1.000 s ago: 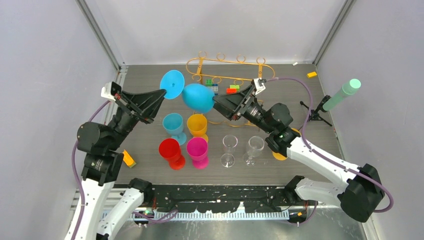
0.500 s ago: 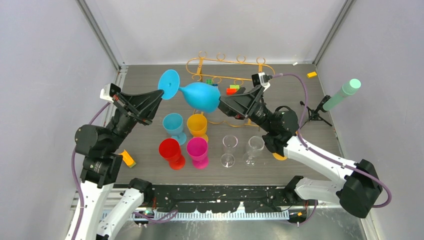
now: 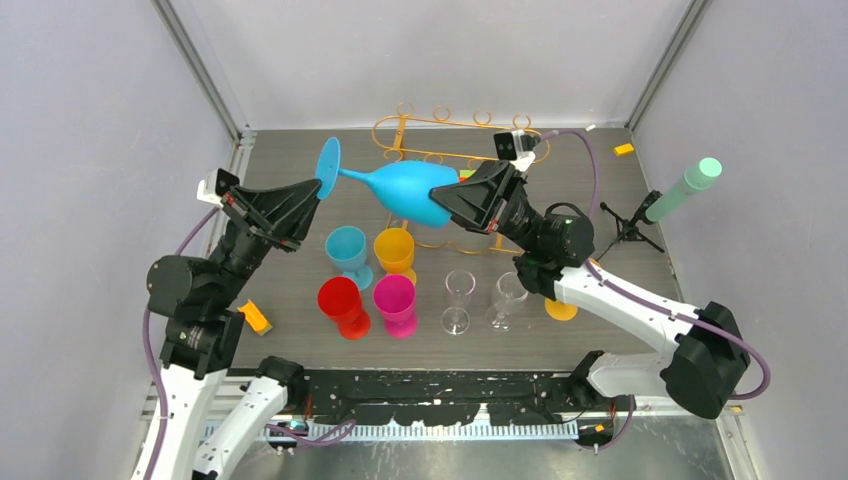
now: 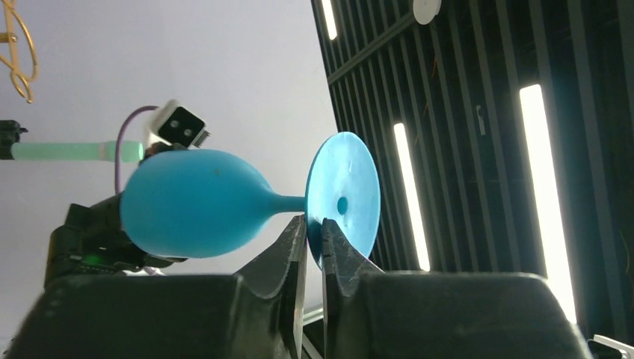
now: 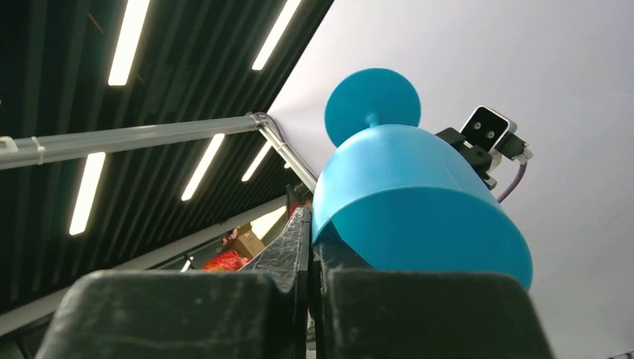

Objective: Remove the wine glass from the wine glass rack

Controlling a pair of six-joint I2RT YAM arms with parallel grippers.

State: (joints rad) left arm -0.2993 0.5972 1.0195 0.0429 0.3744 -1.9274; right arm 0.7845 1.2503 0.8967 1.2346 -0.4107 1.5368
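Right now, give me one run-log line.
left pincer: shut on wine glass foot | right pincer: shut on bowl rim | pose: sideways, airborne, near rack

left arm (image 3: 183, 392): white shells, black round joints
right arm (image 3: 622, 302): same white and black
cables (image 3: 148, 335): purple, one per arm
left claw (image 3: 316, 192): black, tapered
right claw (image 3: 440, 197): black, tapered
wrist cameras (image 3: 510, 146): small white boxes

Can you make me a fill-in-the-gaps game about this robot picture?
The left gripper pinches the foot of the ___ glass.
The right gripper pinches its bowl's ___.
The rack behind is ___-coloured.
___ clear glasses stand upright.
Missing words: blue, rim, gold, two.
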